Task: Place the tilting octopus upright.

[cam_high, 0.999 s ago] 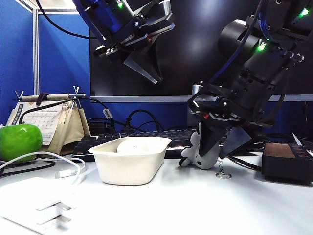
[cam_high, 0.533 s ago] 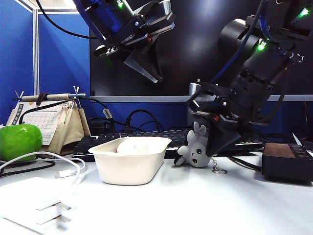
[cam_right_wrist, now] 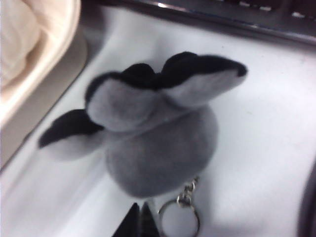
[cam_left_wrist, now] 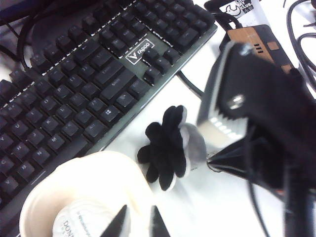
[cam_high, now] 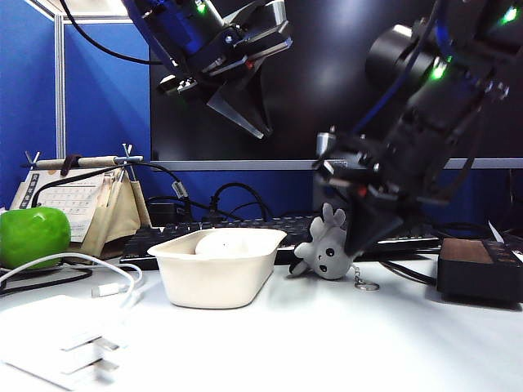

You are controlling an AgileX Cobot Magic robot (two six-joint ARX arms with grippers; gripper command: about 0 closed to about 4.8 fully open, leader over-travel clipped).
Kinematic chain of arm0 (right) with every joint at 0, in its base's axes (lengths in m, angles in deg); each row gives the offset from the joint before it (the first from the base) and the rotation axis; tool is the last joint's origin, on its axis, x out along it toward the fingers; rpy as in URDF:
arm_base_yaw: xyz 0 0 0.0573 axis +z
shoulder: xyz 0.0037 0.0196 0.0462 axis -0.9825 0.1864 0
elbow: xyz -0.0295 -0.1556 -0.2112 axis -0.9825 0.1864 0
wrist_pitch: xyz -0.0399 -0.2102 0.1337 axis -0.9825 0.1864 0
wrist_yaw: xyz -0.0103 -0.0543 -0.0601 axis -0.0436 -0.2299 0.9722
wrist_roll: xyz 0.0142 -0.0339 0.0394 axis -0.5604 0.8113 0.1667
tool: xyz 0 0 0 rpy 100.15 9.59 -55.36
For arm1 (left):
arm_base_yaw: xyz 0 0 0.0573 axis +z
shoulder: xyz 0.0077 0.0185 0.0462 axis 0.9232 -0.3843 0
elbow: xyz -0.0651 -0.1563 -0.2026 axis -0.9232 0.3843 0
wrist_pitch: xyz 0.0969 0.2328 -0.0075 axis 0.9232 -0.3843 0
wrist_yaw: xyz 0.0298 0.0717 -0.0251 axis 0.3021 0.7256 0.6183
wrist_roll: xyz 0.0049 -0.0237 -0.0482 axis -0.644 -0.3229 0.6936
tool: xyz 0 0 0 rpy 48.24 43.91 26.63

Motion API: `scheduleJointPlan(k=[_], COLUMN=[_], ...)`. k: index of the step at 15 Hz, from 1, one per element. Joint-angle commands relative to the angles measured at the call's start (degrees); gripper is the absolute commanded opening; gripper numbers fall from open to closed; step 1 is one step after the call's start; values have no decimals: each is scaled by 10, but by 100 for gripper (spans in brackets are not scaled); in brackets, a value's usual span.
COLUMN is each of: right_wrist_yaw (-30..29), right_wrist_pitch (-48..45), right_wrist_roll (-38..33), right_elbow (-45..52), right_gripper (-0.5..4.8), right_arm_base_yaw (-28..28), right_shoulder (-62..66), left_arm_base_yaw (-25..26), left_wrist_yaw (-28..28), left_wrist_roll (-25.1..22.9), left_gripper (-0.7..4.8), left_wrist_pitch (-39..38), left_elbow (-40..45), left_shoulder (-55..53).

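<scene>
Exterior view: the small light-grey plush octopus [cam_high: 325, 251] lies on the white bench [cam_high: 327, 343], body down and stubby tentacles pointing up, its tiny black eyes facing the camera (so it is upside down, leaning a little). Its metal keyring [cam_high: 365, 284] rests on the bench just beside it. The octopus sits between the white rectangular plastic tray [cam_high: 219, 267] and the black right arm, in front of the black keyboard [cam_high: 163, 237].

The right hand [cam_high: 369, 237] hangs just behind and beside the toy, its fingers together and holding nothing; in the right wrist view the closed tips [cam_right_wrist: 139, 219] sit near the keyring [cam_right_wrist: 178, 218], with the octopus [cam_right_wrist: 153, 133] free on the bench.

The left hand [cam_high: 245, 110] is raised well above the tray, fingers nearly closed and empty. A green apple-like ball [cam_high: 33, 235] sits far left.
</scene>
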Motion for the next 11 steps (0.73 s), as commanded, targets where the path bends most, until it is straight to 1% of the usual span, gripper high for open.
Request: scheduleJointPlan(k=[1, 4, 5, 6, 7, 8, 11], right_wrist_yaw=[3, -4, -3, -3, -3, -3, -5], right_wrist_pitch=[10, 20, 23, 21, 14, 7, -28], right_wrist_roll=[2, 2, 2, 1, 2, 1, -2], right_elbow=[-2, -3, -3, -3, -3, -3, -3], right_gripper=[-5, -4, 13, 109, 262, 306, 306], right_arm_base_yaw=[0, 0, 0, 0, 0, 0, 0], right_shoulder=[-40, -62, -60, -59, -59, -59, -56], left_arm_base_yaw=[0, 0, 0, 0, 0, 0, 0], left_wrist_yaw=[2, 2, 2, 2, 2, 2, 2], left_wrist_roll=[-2, -2, -2, -2, -2, -2, -2], left_gripper=[62, 62, 62, 62, 62, 62, 62], left_wrist_pitch=[7, 7, 7, 7, 7, 7, 14], left_elbow=[-2, -2, -2, -2, -2, -2, -3], left_shoulder=[3, 3, 3, 3, 3, 3, 3])
